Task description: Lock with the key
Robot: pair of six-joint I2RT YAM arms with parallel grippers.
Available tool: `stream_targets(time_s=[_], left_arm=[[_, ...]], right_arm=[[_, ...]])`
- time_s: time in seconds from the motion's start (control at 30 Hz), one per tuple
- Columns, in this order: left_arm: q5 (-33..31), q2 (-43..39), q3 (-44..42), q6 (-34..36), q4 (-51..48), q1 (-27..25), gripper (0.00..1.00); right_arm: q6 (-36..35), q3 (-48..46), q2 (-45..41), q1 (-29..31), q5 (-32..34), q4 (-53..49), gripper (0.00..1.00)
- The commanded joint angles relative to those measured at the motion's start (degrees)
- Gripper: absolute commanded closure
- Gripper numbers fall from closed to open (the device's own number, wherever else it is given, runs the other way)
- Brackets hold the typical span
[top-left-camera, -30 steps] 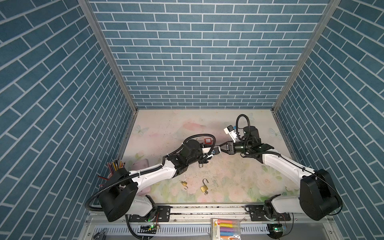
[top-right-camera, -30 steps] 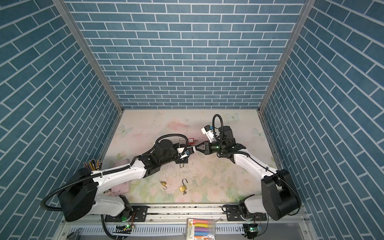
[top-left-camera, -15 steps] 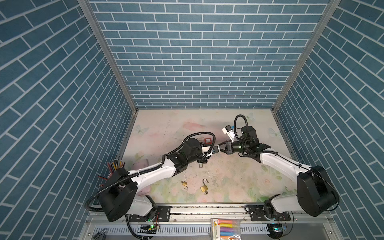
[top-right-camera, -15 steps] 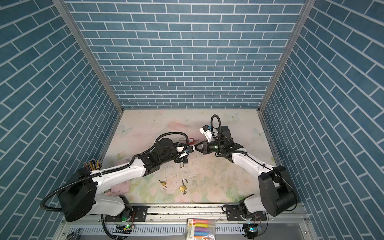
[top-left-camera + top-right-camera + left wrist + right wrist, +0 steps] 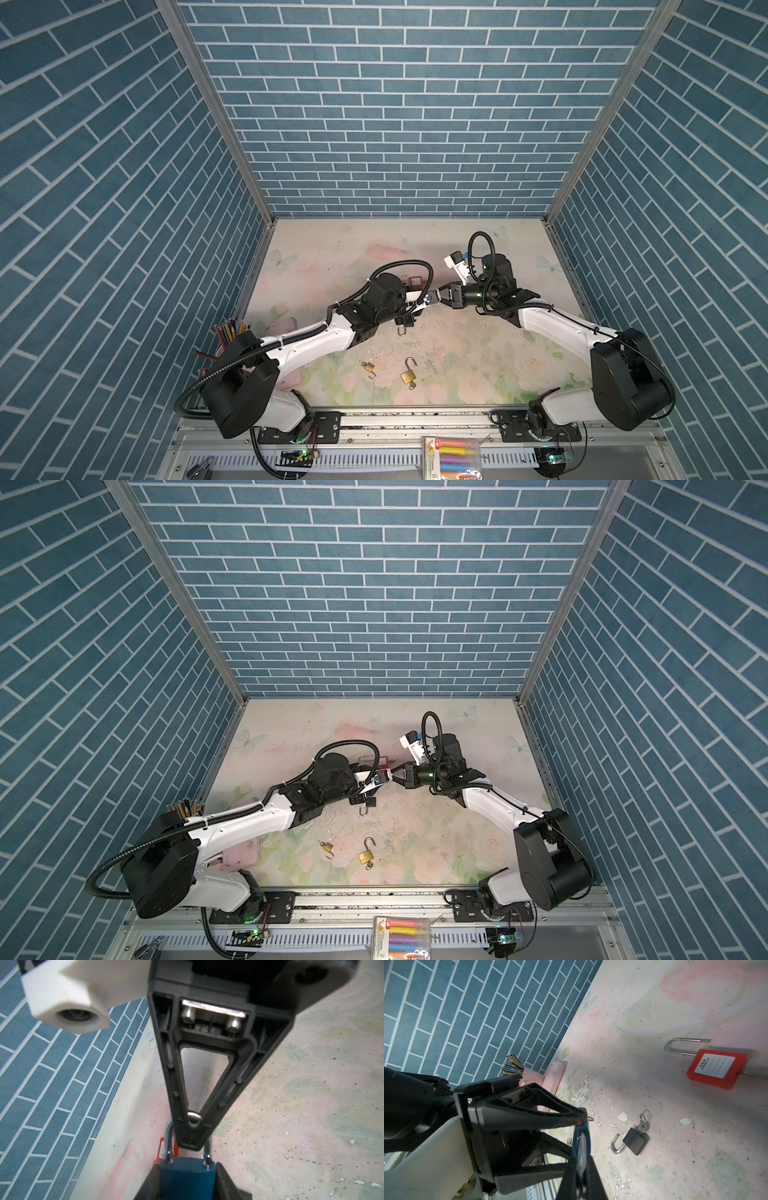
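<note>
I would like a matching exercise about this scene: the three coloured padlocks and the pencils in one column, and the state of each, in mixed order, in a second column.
1. blue padlock
2. red padlock
3. black padlock
4. pencils

a. lies flat, short shackle open
b. stand in a pink holder
c. clamped in the left gripper
d. lies flat, long shackle open

Pairs: 1-c; 2-d; 3-a; 4-b.

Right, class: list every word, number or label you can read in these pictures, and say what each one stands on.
"PROPERTY OF": on the white label of the red padlock; the small characters beside it are too blurred to read.
Print on the box of coloured sticks: too small to read.
No other text is legible.
</note>
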Motion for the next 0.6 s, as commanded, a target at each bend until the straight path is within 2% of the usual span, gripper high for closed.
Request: stream_targets(time_s=[0.0, 0.57], left_arm=[[6.3, -0.8, 7.0, -1.9, 15.6, -1.2, 0.95], [8.0, -0.2, 10.1, -3.9, 16.8, -1.1, 0.95]], right_arm=[[-0.3, -2.1, 2.1, 3.3, -2.4, -1.6, 1.00], [-0.3, -3.4, 4.9, 4.7, -1.1, 0.3, 1.00]])
